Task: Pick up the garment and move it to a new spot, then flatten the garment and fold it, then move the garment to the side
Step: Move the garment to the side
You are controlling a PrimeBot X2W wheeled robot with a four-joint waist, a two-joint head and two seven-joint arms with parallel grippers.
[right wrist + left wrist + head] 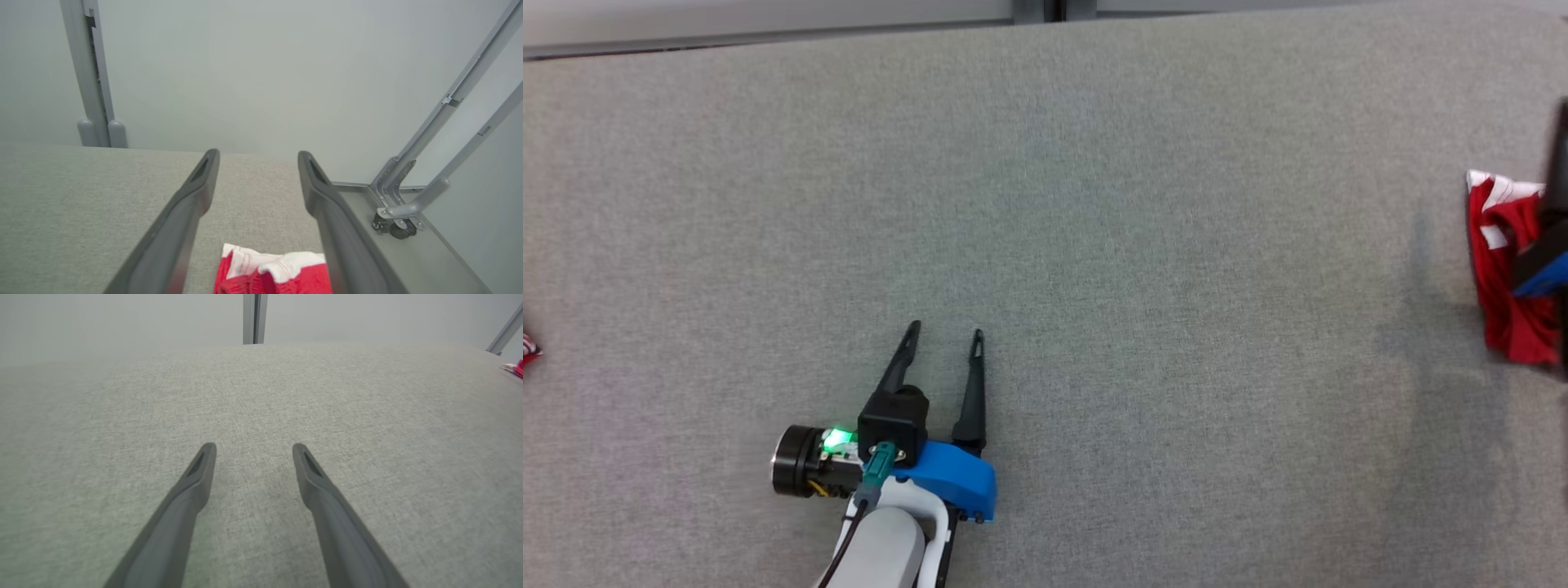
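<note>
The bunched red-and-white fabric garment [1507, 269] lay at the right edge of the grey felt-covered table [1094, 204], with nothing gripping it. The right gripper [258, 157] hung just above it, its dark fingers spread wide, so the cloth looked set aside there. The left gripper [946, 329], likewise spread and empty, hovered near the front middle, apparently unneeded.

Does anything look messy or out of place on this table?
The red and white garment lies as a rumpled bundle at the far right of the grey fabric-covered table, not flat. Another red and white scrap shows at the far left.
</note>
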